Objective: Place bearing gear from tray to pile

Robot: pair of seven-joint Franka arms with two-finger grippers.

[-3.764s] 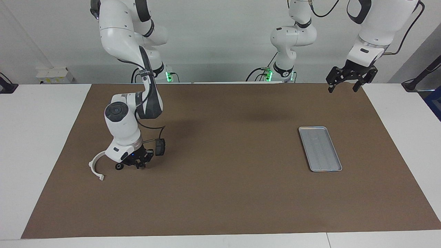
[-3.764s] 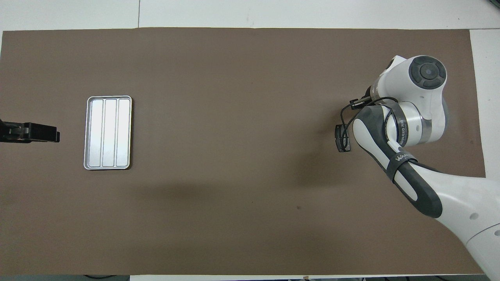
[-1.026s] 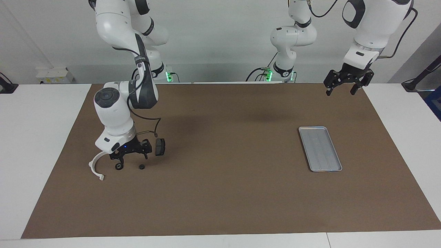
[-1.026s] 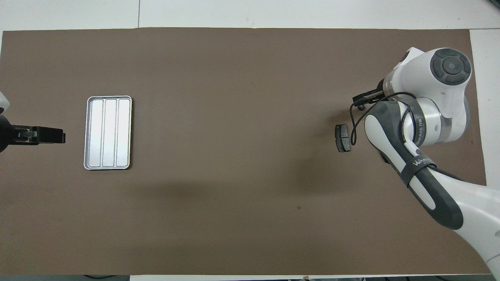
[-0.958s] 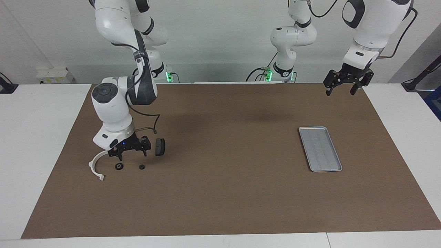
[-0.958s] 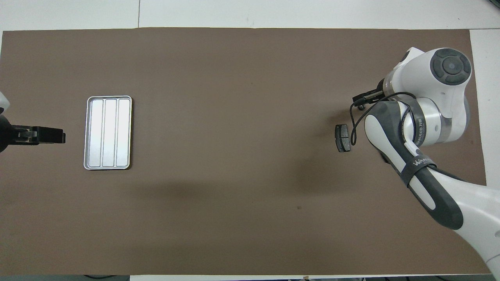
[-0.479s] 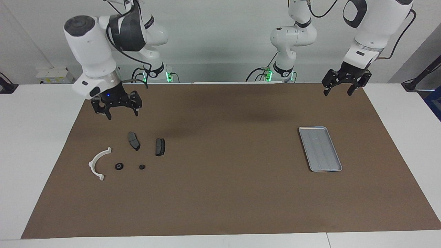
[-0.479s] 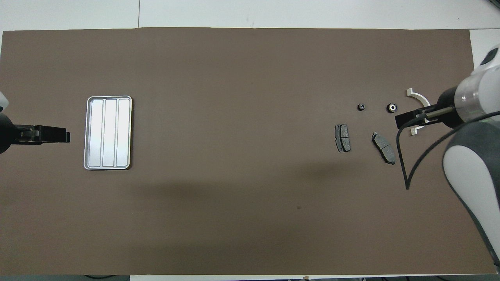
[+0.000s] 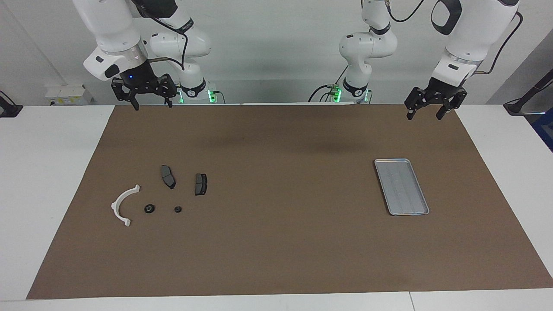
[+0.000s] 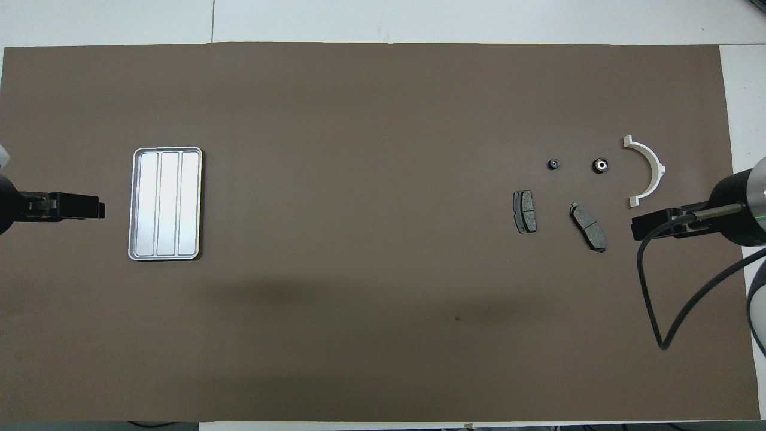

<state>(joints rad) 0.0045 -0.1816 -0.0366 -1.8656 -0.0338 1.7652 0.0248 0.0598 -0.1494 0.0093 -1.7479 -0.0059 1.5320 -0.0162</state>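
Both grippers hang high and hold nothing: the right gripper (image 9: 147, 96) is up over the mat's edge at the robots' end of the table, fingers spread apart, and the left gripper (image 9: 432, 106) waits over the matching edge at its own end, fingers likewise apart. On the overhead view's clock face, the tray (image 10: 166, 204) lies at about nine o'clock, toward the left arm's end, and it holds nothing at all. The pile sits at about three o'clock, toward the right arm's end: a white half-ring (image 9: 122, 205), two dark plates (image 9: 168, 176) and (image 9: 201, 184), and two small round black parts, the larger gear (image 9: 149, 208) just beside the half-ring and the smaller gear (image 9: 177, 209) a little apart from it, nearer the middle of the table. These two round pieces lie farther from the robots than the plates. With the tray bare and the round pieces lying among the pile, the placing step looks done. By my reading no further pick is called for; the arms need only rest clear of the parts.
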